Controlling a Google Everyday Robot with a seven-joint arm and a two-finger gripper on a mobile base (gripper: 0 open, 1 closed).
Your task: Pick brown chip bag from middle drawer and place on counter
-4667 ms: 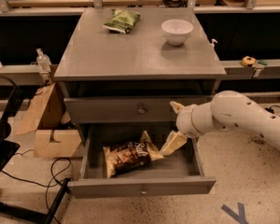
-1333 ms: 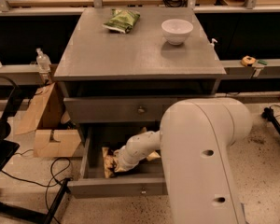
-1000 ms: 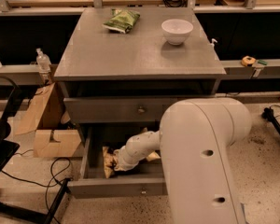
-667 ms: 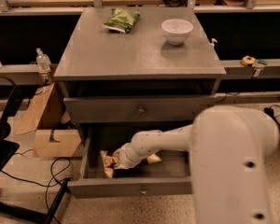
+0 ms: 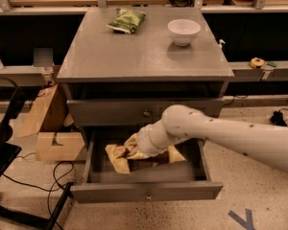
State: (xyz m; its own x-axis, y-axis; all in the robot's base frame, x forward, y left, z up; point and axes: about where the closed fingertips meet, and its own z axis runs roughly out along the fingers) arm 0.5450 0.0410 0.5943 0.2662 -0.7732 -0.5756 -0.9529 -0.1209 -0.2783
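Observation:
The middle drawer (image 5: 146,191) is pulled open at the bottom of the grey cabinet. The brown chip bag (image 5: 116,156) lies inside it, with a tan end at the left and dark brown under my wrist. My gripper (image 5: 134,148) is down in the drawer, right at the bag's top, and the white wrist covers most of it. The arm reaches in from the right. The counter (image 5: 144,56) is the grey top of the cabinet, above and behind.
A green snack bag (image 5: 127,19) and a white bowl (image 5: 184,31) sit at the back of the counter. The upper drawer (image 5: 146,113) is shut. Cardboard boxes (image 5: 50,128) and cables (image 5: 53,176) lie at the left on the floor. Workbenches run behind.
The big arm segment that blocked the right of the view has swung away. The arm now stretches in from the right, and the gripper stays at the bag in the drawer.

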